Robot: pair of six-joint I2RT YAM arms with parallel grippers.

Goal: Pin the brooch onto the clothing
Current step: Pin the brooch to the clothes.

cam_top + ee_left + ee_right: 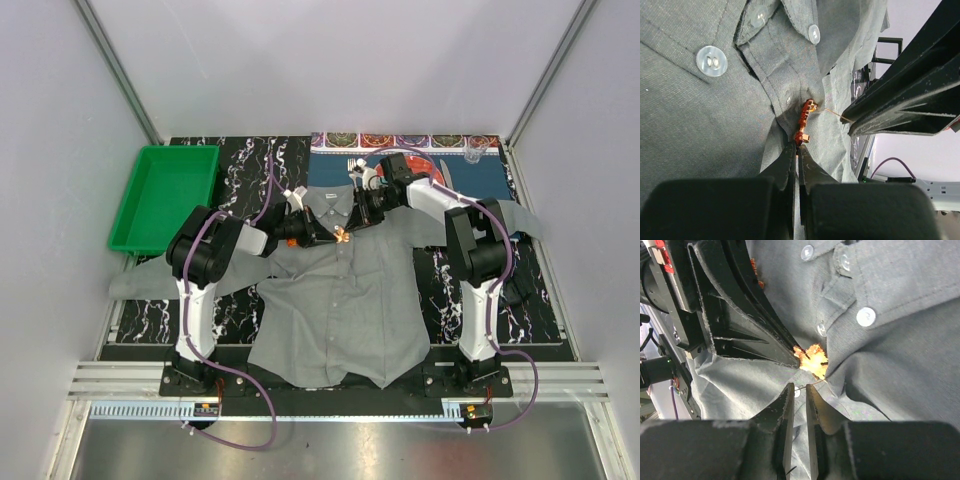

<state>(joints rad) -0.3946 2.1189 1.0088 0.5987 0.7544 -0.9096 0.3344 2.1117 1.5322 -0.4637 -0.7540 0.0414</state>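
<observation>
Two grippers meet on the shirt, spread flat on the table, hem at its near edge. The left gripper is pinched tight on the brooch at the placket below the collar. The right gripper stands slightly parted, empty, just beside the brooch's pin.

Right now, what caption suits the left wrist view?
Left gripper, jaws shut, tip touching the orange brooch on the grey shirt.
</observation>
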